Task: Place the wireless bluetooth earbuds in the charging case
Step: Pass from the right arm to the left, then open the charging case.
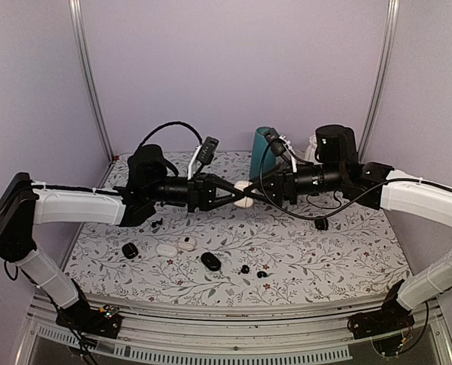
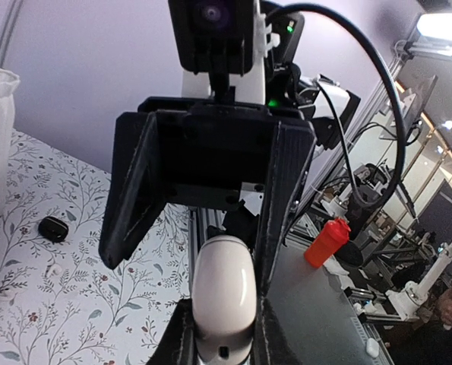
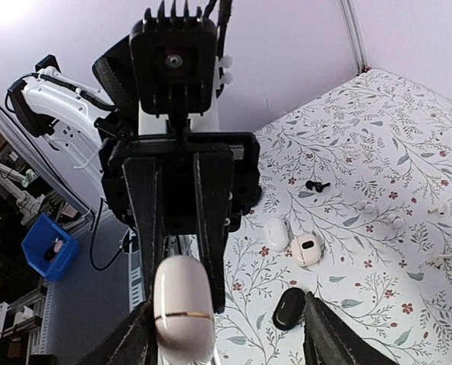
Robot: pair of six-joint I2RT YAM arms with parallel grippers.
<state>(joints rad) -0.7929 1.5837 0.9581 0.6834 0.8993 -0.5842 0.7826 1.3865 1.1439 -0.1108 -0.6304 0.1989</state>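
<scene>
Where the two arms meet: in mid-air above the middle of the table, nose to nose. I read this as a pass of a charging case from one gripper to the other.
Left gripper: its fingers are pressed in on the white case, pinching its flanks. The case stands on end between them, well clear of the tabletop.
Why held so: lifted and level, the case is within reach of both arms. One can steady it while the other works, or so I judge.
Right gripper: its fingers are spread wide to either side of the same case, and it does no carrying. Whether one finger brushes the shell I cannot tell.
Black case, left: lies alone on the table near the left arm.
Two white cases: lie just beside each other, and the right one looks closed.
Black case, middle: lies closed, between the white pair and the buds.
Wireless bluetooth earbuds: two tiny glossy black buds lie loose on the table, near each other. They are below the held case, in no case, and neither gripper touches them.
Progress: no bud is seated yet. Whether the white shell is the one meant for the black buds I cannot say.
</scene>
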